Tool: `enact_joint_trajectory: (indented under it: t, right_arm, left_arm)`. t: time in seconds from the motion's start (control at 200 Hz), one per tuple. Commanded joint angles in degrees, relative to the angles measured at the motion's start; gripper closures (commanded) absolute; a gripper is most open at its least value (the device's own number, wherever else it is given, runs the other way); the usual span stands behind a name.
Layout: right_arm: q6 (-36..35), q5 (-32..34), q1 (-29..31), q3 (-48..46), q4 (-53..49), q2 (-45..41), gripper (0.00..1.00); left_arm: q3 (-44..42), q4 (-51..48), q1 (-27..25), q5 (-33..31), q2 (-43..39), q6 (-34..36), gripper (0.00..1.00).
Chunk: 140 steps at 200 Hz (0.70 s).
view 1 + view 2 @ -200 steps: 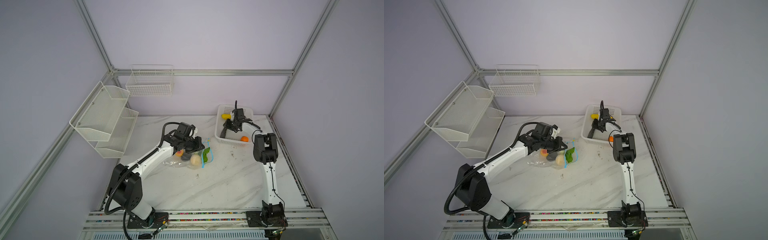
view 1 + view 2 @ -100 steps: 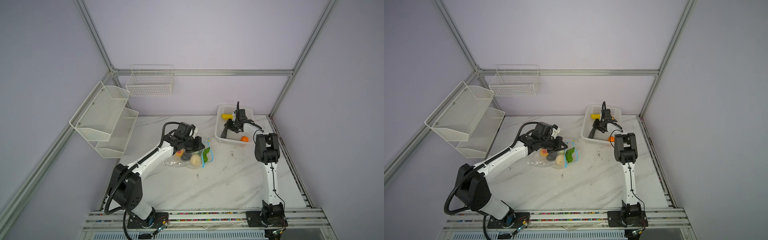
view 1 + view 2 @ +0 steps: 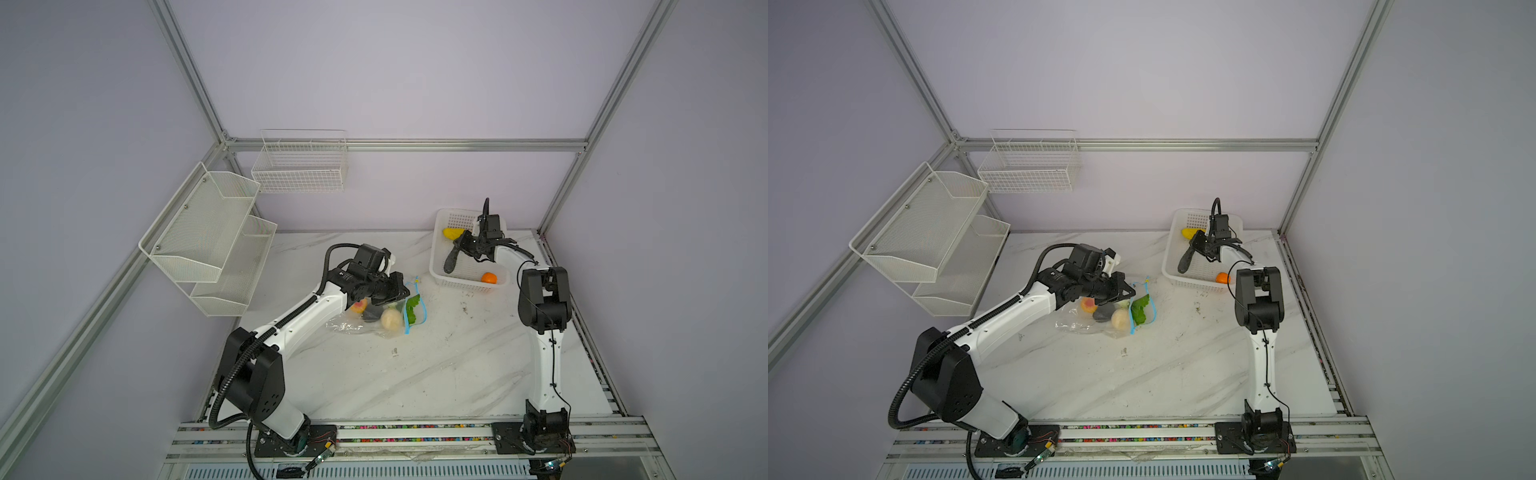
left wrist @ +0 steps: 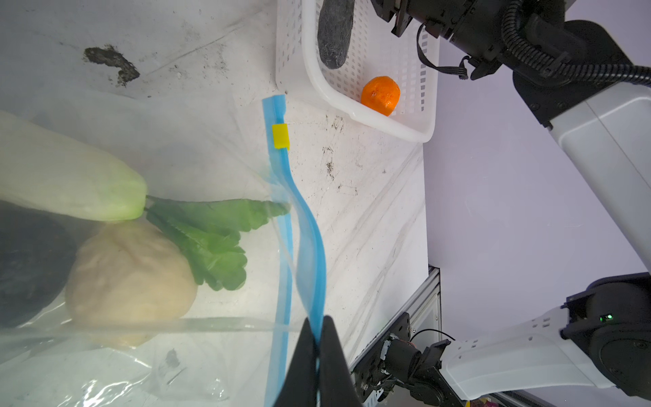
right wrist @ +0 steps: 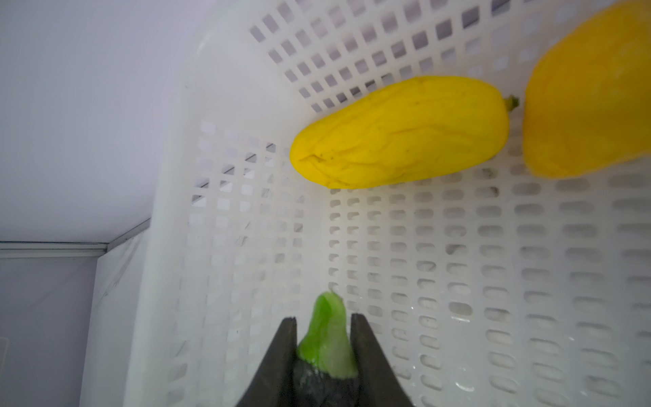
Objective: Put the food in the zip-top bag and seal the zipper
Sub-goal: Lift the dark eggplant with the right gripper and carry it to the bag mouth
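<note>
The zip-top bag lies at the table's middle with its mouth toward the right. Inside it lie a white radish with green leaves, a cream round piece and a dark piece. My left gripper is shut on one lip of the blue zipper and holds it up off the other lip. The yellow slider sits at the zipper's far end. My right gripper is in the white basket, shut on the green stem of a long dark vegetable.
The white perforated basket stands at the back right. It holds a yellow piece, a yellow-orange piece and an orange. White mesh shelves hang on the left wall, a wire basket on the back wall.
My right gripper's jaws have narrowed onto the dark vegetable's stem, and that wrist has risen slightly. The left arm and the bag have stayed still.
</note>
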Motion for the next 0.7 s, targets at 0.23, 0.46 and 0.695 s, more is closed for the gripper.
enact_joint_trajectory:
  t: [0.23, 0.46, 0.695]
  right_arm:
    - [10.6, 3.2, -0.5, -11.4, 8.8, -14.2, 0.78]
    - [20.1, 8.6, -0.1, -26.9, 16.6, -28.9, 0.8]
    - [24.7, 16.7, 4.5, -40.0, 19.9, -43.4, 0.8]
  left_arm:
    - [1.8, 3.4, 0.2, -0.4, -0.9, -1.0, 1.0]
    - [1.3, 4.8, 0.2, -0.8, -1.2, -1.8, 1.0]
    - [1.1, 5.5, 0.2, -1.2, -1.8, -2.4, 1.0]
